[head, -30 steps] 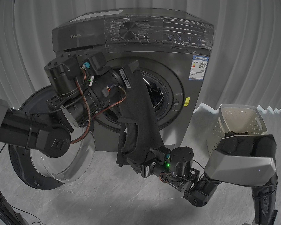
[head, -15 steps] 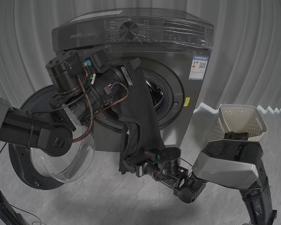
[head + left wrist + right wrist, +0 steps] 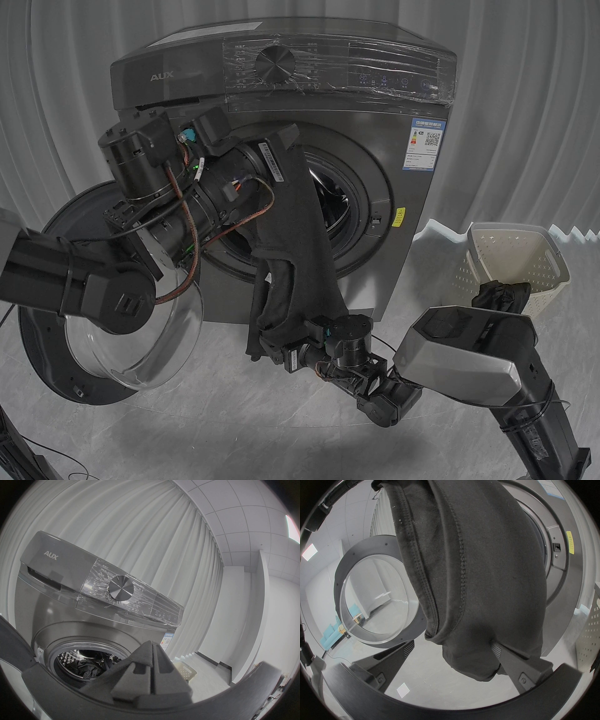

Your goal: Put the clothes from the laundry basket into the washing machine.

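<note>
Dangled black garment (image 3: 300,244) from left gripper (image 3: 152,650), pinched shut on its top, before washing machine (image 3: 381,156) opening; held right gripper (image 3: 452,645) splayed wide around the hem. Spotted dark clothes (image 3: 500,294) in laundry basket (image 3: 544,256).

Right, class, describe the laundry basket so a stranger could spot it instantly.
Find the grey washing machine with its door swung open. On the floor to its right stands the laundry basket: the only pale, perforated tub, dark clothes at its rim.
</note>
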{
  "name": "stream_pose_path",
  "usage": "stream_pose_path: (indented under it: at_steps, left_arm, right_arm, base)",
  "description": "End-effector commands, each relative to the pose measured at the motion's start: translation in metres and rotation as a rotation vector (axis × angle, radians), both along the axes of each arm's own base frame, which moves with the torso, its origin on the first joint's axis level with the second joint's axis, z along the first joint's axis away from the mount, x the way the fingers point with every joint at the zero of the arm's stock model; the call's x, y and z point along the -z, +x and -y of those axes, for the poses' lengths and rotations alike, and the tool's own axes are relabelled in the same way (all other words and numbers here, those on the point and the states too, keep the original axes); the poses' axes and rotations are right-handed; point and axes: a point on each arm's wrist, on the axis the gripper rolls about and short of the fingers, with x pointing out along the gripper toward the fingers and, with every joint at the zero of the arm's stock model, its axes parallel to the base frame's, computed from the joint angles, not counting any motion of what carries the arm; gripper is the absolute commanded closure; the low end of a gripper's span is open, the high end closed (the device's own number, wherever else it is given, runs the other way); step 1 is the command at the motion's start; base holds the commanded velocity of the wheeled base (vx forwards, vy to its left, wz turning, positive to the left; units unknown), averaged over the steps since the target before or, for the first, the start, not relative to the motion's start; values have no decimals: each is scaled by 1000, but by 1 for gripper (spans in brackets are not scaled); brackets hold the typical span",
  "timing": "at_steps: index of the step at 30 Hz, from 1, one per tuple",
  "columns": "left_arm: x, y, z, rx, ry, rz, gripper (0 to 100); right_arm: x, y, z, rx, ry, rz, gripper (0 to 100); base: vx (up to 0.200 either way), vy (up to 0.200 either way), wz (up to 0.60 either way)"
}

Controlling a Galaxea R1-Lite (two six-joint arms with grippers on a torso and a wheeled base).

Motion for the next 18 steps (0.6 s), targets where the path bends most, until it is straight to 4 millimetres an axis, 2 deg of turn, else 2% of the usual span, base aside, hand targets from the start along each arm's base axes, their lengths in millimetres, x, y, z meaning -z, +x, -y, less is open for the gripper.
stream_pose_path:
  at_steps: [1, 12, 18]
  left_arm:
    - [0, 1, 1, -3, -3, 0, 100]
    - [4, 5, 2, -16, -2, -8, 100]
    - [8, 9, 2, -28, -7, -23, 100]
  right_arm:
    - [5, 5, -1, 8, -5, -3, 0]
    - [6, 27, -10, 28, 6, 12, 0]
    - [17, 35, -9, 59, -14, 29, 0]
  base:
    - [0, 0, 0]
    - [0, 0, 0]
    - [0, 0, 0]
